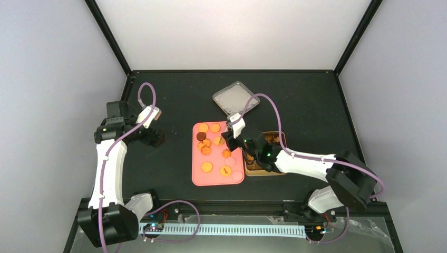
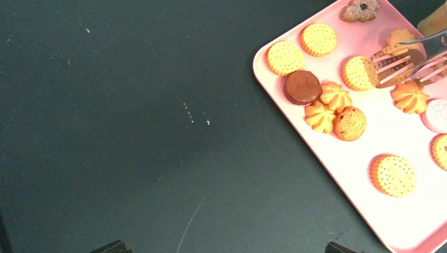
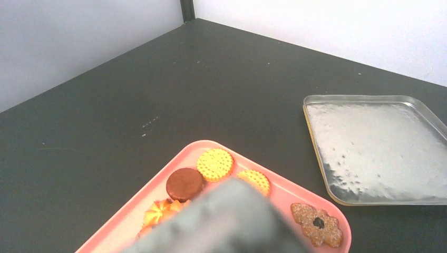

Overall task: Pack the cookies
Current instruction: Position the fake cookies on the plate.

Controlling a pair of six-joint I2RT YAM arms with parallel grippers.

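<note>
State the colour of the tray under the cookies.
Pink tray; the left wrist view shows it best.

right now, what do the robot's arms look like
both match: the left arm and right arm have white tube-like links with bulky black joints and bases, and a purple cable loops along each. a small green light glows on each

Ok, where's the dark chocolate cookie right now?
The chocolate cookie sits on the pink tray, by its left edge toward the far end in the top view, just nearer than two round golden biscuits and beside a swirl cookie.
</note>
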